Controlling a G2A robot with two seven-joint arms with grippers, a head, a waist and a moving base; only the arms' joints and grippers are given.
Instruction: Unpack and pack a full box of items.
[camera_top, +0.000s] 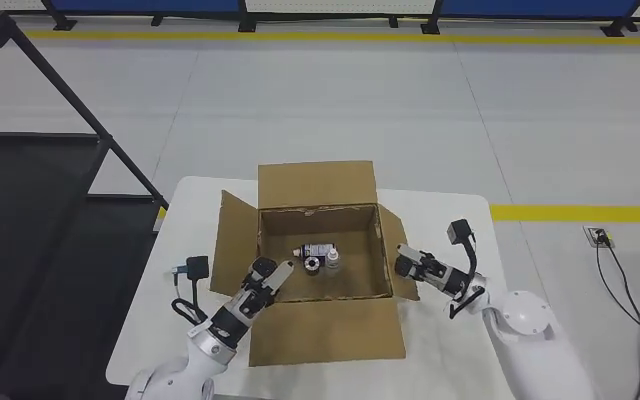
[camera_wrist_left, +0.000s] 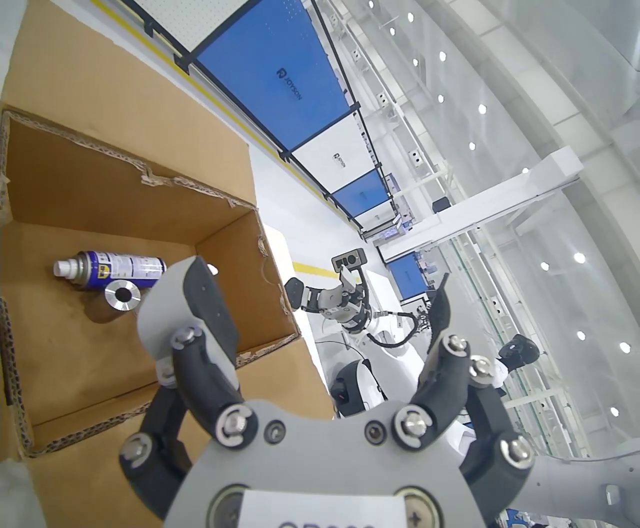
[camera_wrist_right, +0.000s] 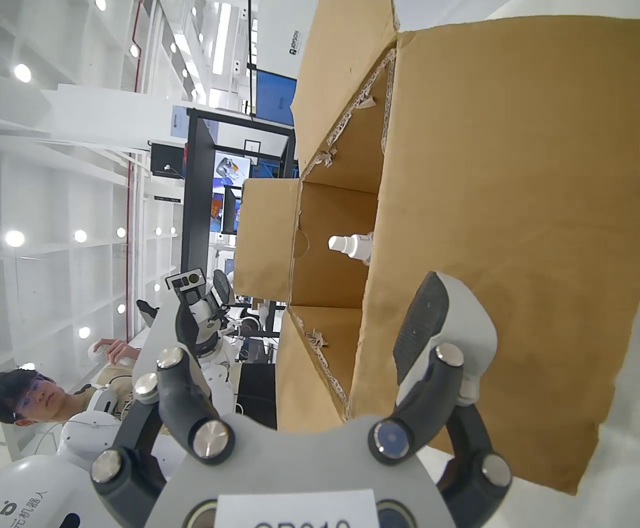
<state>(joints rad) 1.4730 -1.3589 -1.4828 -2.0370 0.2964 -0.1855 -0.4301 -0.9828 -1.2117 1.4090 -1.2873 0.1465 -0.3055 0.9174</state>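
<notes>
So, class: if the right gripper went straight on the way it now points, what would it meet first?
Probably the box's side flap: the open right gripper sits just outside, pointing at it. Depth is unclear.

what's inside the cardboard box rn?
Blue spray can on its side, metal cylinder, white spray bottle, clustered mid-floor. The near wall of the box covers the floor strip behind it.

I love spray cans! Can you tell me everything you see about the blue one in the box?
The spray can is blue with a pale label and a white cap at one end. It looks like metal. It lies on its side on the floor of the open cardboard box, right beside a shiny metal cylinder; whether they touch is unclear. No gripper holds it.
</notes>
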